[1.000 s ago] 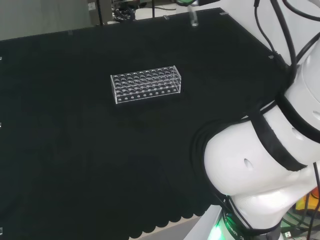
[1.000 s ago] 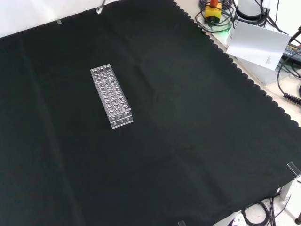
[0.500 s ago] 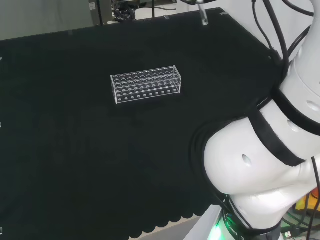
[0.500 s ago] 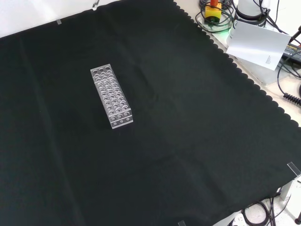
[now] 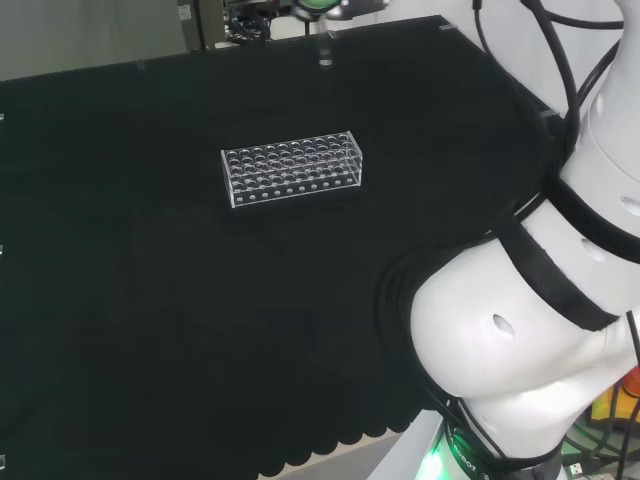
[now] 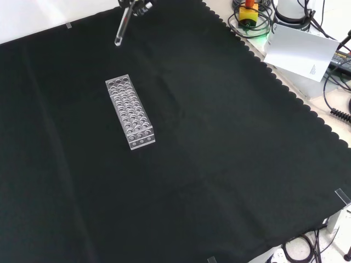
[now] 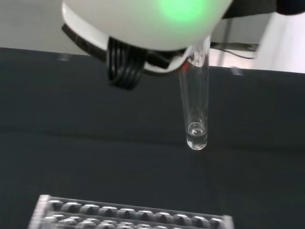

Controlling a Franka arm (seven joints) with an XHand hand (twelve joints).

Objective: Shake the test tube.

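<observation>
Clear glass, the test tube (image 7: 194, 102) is hanging in the air above the black cloth (image 6: 219, 153), round bottom down, slightly tilted in the front view, where it is showing near the top edge, beyond the far short end of the rack. A small pool of clear liquid seems to be sitting in its rounded tip, as the wrist view gives it. The hand (image 6: 137, 5) is holding the tube by its upper end; the fingers themselves are lying mostly past the frame edge, so whether they are curling round or pinching I cannot tell, but the tube is plainly being carried off the bench.

Progress, as a judgement: the tube is already out of the rack and aloft, so the pick-up is done; the shaking looks to be under way or about to be, and any return to the rack is remaining.

The test tube rack (image 5: 291, 168) is standing apart on the cloth: clear plastic, box-shaped, its top plate drilled with rows of round holes, no tubes plainly in it. The cloth is matte, faintly creased, scalloped along its edges.
</observation>
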